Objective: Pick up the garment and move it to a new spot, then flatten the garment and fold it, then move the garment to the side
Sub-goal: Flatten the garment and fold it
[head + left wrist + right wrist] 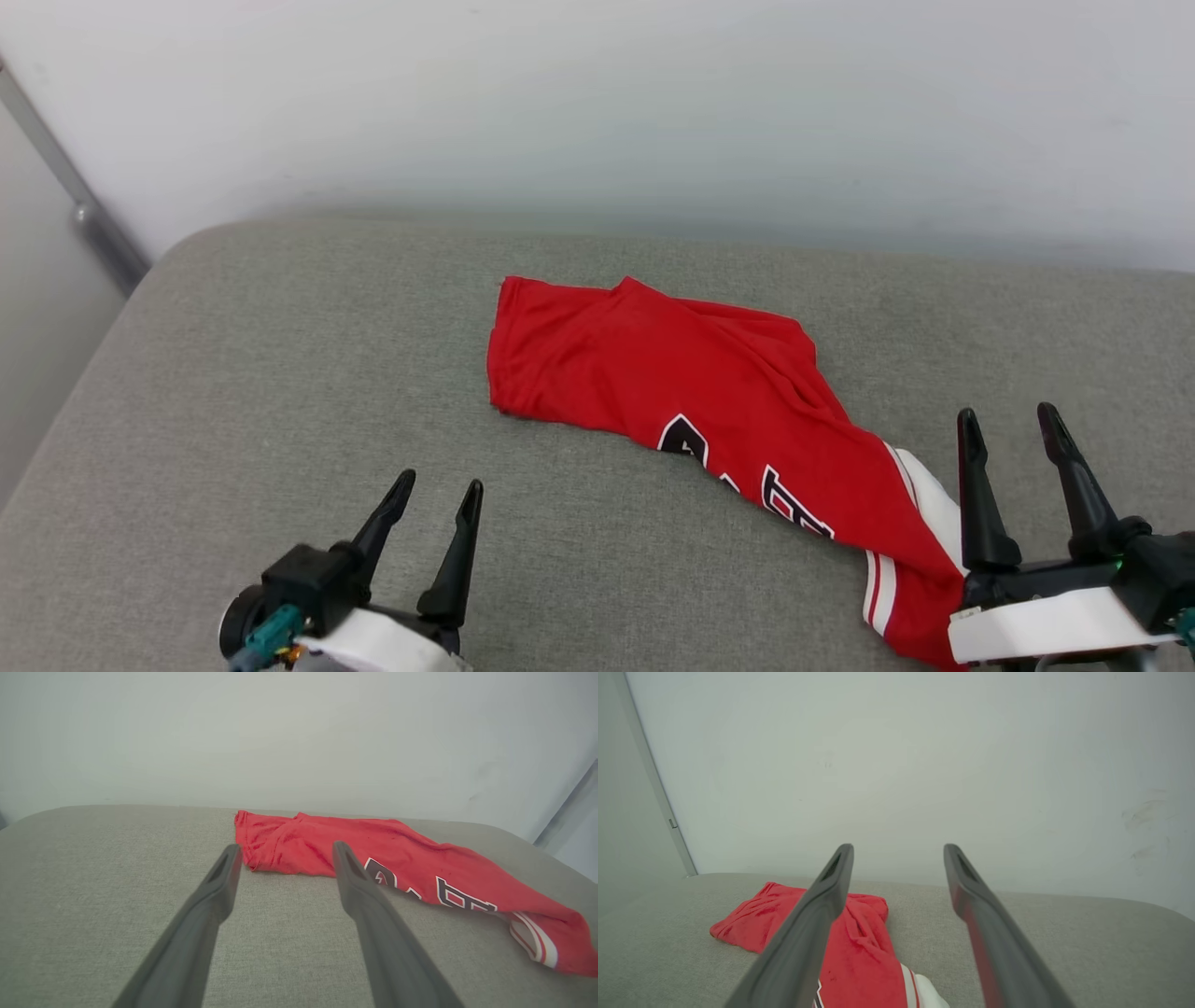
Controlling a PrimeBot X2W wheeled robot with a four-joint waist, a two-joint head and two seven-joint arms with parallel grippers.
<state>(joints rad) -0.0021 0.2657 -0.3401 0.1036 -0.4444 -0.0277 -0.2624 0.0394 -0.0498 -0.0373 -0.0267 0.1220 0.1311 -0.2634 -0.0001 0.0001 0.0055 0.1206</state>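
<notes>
The garment (691, 401), a red jersey with black white-outlined characters and striped white trim, lies crumpled in a long diagonal band on the grey cushion, running from the middle toward the lower right. My left gripper (437, 493) is open near the front left, apart from the cloth, its fingers aimed at the garment's (355, 854) near-left corner. My right gripper (1010, 425) is open at the lower right, raised beside the white-sleeved end, nothing between its fingers. In the right wrist view the garment (864, 952) lies below and left of the right gripper (899, 851).
The grey upholstered cushion (261, 392) has a rounded corner at the far left and drops off along the left side. A pale wall (653, 103) rises just behind it, with a grey metal strip (84, 210) at the far left.
</notes>
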